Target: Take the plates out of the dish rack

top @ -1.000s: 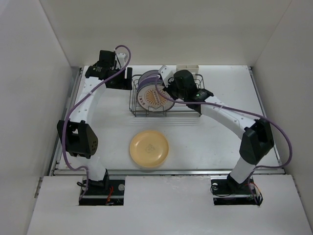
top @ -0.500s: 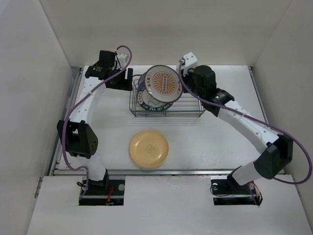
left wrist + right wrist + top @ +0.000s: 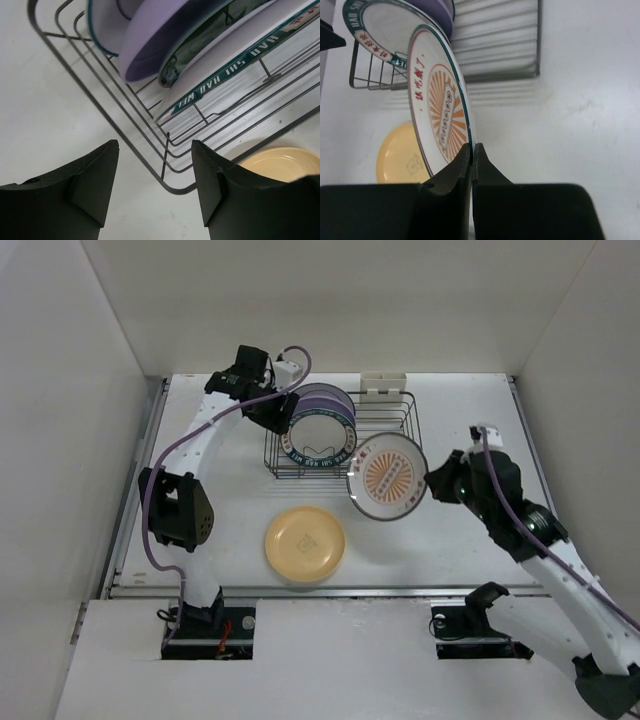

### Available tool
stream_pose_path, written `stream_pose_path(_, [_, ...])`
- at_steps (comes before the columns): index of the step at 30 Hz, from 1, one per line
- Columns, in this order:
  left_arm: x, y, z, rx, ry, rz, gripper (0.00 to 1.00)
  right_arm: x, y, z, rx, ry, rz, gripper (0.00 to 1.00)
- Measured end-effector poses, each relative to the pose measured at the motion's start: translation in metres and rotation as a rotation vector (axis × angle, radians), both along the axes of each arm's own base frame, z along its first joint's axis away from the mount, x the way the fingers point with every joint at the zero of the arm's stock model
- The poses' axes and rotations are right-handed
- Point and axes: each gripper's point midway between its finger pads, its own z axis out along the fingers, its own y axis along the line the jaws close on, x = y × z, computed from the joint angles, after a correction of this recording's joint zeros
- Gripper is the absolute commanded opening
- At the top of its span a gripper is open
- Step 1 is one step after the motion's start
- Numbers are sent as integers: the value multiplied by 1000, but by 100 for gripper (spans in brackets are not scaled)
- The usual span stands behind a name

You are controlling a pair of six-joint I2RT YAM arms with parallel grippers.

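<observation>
Your right fingers (image 3: 482, 170) pinch the sunburst plate (image 3: 388, 477) by its rim, on edge, so it hangs clear of the dish rack (image 3: 412, 435), over the table (image 3: 470, 420) at the rack's near-right corner. The yellow plate (image 3: 305, 544) lies flat nearer you. Your left fingers (image 3: 95, 175) stand apart and empty by the rack's left end, probably lining up on the racked plates. The wrist views show that pinch and that gap.

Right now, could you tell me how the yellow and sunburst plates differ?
The yellow plate lies flat on the table; the sunburst plate hangs tilted in the right end effector. The yellow plate has a small design at its centre; the sunburst plate is white, green-rimmed. Both are round.
</observation>
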Motion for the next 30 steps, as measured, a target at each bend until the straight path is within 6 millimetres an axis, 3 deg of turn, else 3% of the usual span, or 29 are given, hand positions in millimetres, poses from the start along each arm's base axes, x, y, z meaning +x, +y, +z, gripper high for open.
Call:
stream_pose_path(4, [1, -17, -13, 71, -19, -77, 58, -53, -24, -14, 122, 72, -76, 0])
stream_pose_path(8, [4, -31, -14, 120, -59, -131, 58, -83, -36, -21, 238, 101, -130, 0])
stream_pose_path(13, [12, -36, -11, 144, -94, -146, 53, -91, -35, -80, 234, 309, -214, 0])
stream_pose_path(20, [25, -39, -21, 159, -96, -142, 45, -91, -42, -113, 273, 398, -357, 0])
stream_pose_path(23, [26, -39, -29, 165, -79, -145, 36, -87, -42, -130, 309, 416, -408, 0])
stream_pose_path(25, [27, -40, -34, 167, -70, -143, 20, -89, -42, -143, 312, 452, -441, 0])
stream_pose_path(30, [29, -38, -39, 197, -76, -180, 0, -89, -42, -163, 318, 504, -493, 0])
